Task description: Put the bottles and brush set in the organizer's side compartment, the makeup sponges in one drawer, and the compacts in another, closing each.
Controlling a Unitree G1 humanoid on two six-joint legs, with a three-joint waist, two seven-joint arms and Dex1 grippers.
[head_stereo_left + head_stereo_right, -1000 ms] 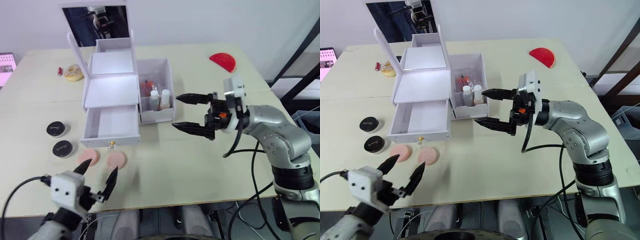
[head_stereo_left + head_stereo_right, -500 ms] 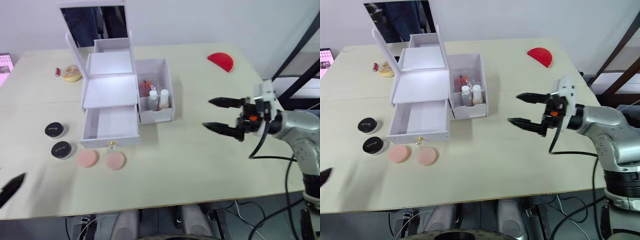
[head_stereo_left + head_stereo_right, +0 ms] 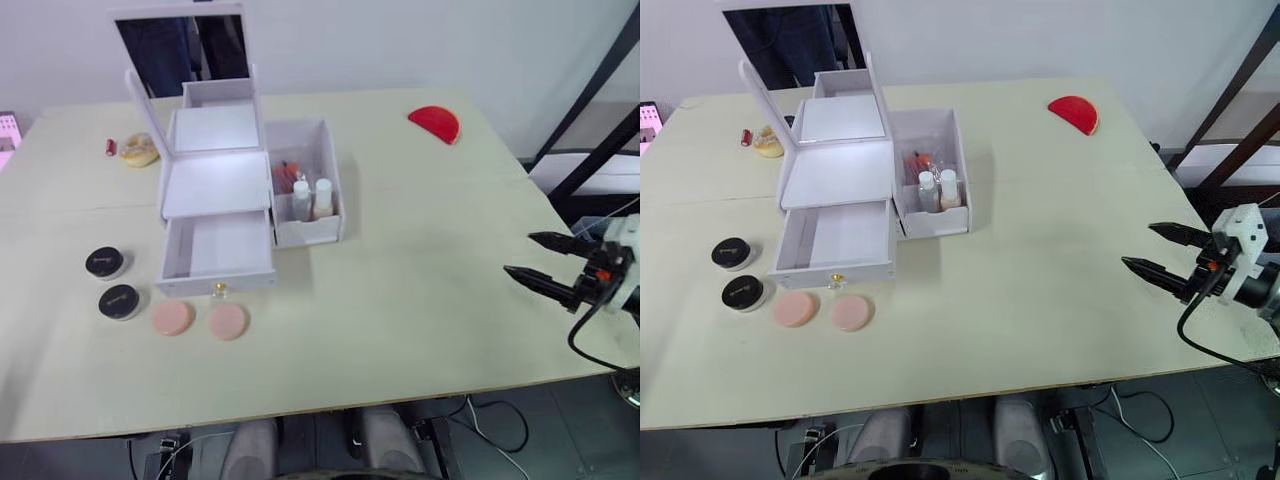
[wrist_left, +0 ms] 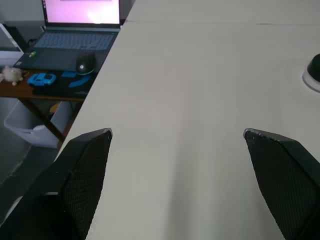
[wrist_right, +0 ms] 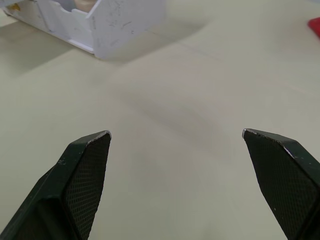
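Note:
The white organizer (image 3: 215, 185) stands with its mirror lid up and one front drawer (image 3: 218, 250) pulled out, empty. Both bottles (image 3: 311, 198) stand in the side compartment (image 3: 332, 205), with reddish items behind them that may be the brush set. Two pink makeup sponges (image 3: 199, 320) lie just in front of the drawer. To its left are the two black-lidded compacts (image 3: 112, 282). My right gripper (image 3: 520, 254) hovers open near the table's right edge, far from the organizer. My left gripper (image 4: 177, 132) is open over bare tabletop by the table's left edge, a compact (image 4: 314, 70) ahead of it.
A red half-disc (image 3: 435, 122) lies at the far right. A tan ring-shaped object (image 3: 138, 150) and a small red item (image 3: 110, 146) lie left of the organizer. Beyond the table's left edge stands a lower desk with a laptop (image 4: 80, 20) and mouse (image 4: 85, 63).
My right gripper has drawn back from beside the side compartment to the table's right edge, still open. My left gripper has dropped out of the head views at lower left.

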